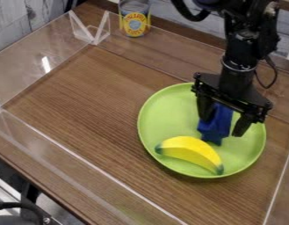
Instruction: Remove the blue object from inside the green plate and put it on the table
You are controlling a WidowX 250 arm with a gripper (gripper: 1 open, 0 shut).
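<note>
Camera view, item: pre-grasp over blue object, nothing lifted yet.
Fingers [228, 117] spread wide, pointing straight down, straddling the blue object [213, 126] with one on each side; no closure visible, so nothing is held. Blue object sits inside the green plate [158, 110], right of centre, with a yellow banana [191, 154] lying just in front of it near the plate's front rim. Step in hand, as judged: the grasp. Next move likely calls for closing squarely on the block, lifting clear of the rim and banana, then setting it on the bare brown worktop [88, 97] to the plate's left.
</note>
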